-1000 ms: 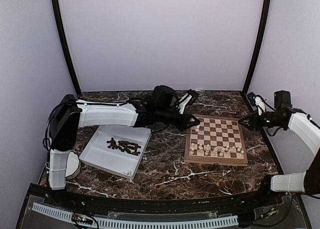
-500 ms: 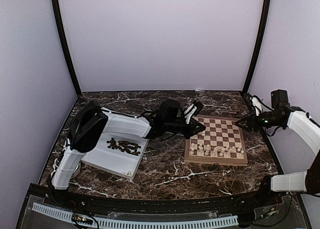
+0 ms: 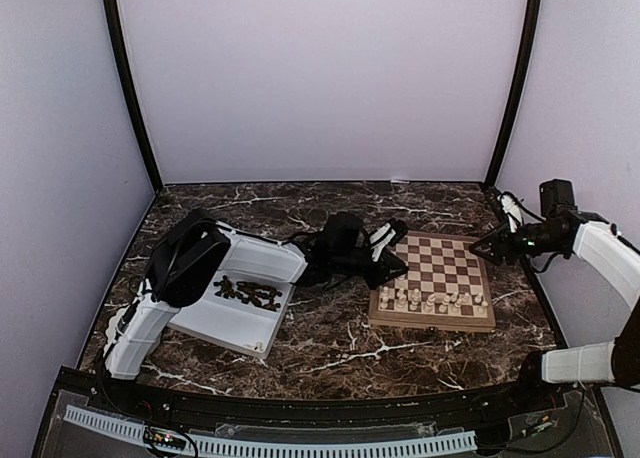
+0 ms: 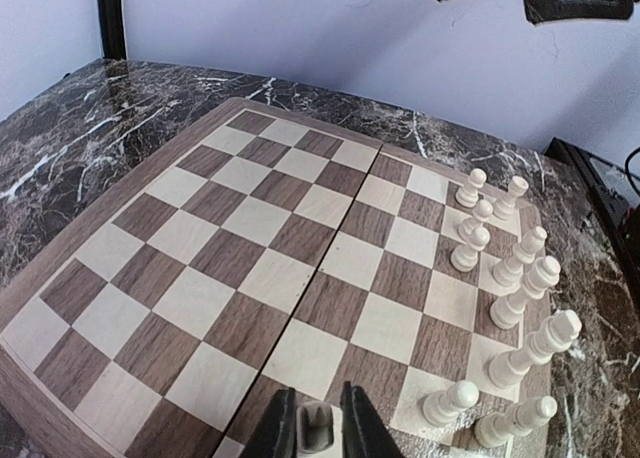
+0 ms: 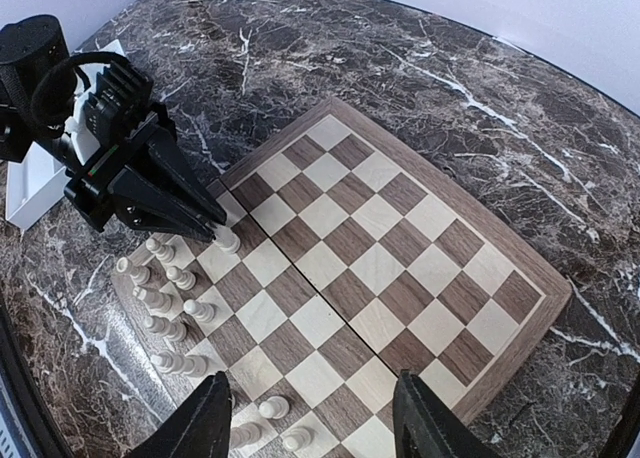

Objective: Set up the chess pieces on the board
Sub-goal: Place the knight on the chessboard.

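The left gripper is down low at the board, at the edge facing its own arm. Its 2 dark fingers stand with 1 small cream piece upright between them. They sit so close to it that I cannot tell whether they pinch it or are letting it go. Seen from the other arm, that piece stands on a pale square right at the fingertips.

The other cream chessmen are ahead of this gripper and off to its right. They are tiny turned wooden figures with round or notched heads, all upright, in 2 loose rows along 1 side of the board. The rest of the squares ahead of the fingers are bare, light and dark brown inside a tan border.

The dark brown pieces lie heaped in a white tray, back behind the left gripper under its forearm.

The right gripper hangs above the board's far side, jaws spread wide with nothing in them. The checks show between its fingers.
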Robot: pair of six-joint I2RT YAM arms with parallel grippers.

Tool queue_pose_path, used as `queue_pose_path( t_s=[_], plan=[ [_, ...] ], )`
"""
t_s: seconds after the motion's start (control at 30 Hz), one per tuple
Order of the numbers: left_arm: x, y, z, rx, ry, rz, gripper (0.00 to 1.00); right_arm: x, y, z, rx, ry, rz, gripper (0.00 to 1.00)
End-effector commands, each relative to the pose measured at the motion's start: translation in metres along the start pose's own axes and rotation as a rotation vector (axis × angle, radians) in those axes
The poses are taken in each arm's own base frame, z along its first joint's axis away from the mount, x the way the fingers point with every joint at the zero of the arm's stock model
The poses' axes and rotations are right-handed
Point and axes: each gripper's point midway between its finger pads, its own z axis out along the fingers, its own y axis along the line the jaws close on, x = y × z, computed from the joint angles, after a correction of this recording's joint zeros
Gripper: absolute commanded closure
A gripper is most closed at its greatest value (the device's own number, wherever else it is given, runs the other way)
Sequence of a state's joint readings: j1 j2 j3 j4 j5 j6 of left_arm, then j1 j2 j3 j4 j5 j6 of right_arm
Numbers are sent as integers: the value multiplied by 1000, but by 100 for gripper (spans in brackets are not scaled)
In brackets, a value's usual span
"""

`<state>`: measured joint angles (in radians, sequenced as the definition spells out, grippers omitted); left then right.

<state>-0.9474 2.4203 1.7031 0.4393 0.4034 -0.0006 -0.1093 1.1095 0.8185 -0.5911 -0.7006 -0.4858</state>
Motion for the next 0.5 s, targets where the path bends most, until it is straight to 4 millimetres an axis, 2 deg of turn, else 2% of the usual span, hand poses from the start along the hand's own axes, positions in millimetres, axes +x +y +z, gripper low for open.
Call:
queue_pose_path(
  t_s=[0.0, 0.13, 0.23, 0.27, 0.3, 0.33, 0.37, 0.43, 0.47],
  plan=[
    [-22, -5, 0, 5, -35, 54, 75, -4, 3, 8, -25, 20, -37, 43],
    [-36, -9, -7, 9, -44, 61, 59, -7, 12, 20, -84, 64, -74, 41],
    [-52, -13, -19, 2, -55, 71, 55, -5, 21, 39, -147, 124, -102, 41],
    [-66, -15, -27, -11, -74, 80, 55, -3, 22, 46, -159, 146, -109, 41],
    [-66, -15, -32, -19, -68, 82, 54, -2, 24, 53, -175, 167, -115, 42],
    [-83, -16, -44, -43, -90, 93, 54, -1, 27, 60, -192, 187, -122, 42],
    [-92, -19, -55, -57, -98, 104, 54, -1, 29, 67, -208, 206, -130, 42],
    [-98, -12, -71, -131, -75, 104, 53, 0, 31, 81, -227, 244, -133, 42],
    [-86, -1, -77, -199, -11, 84, 53, -2, 30, 89, -220, 260, -133, 41]
  ],
)
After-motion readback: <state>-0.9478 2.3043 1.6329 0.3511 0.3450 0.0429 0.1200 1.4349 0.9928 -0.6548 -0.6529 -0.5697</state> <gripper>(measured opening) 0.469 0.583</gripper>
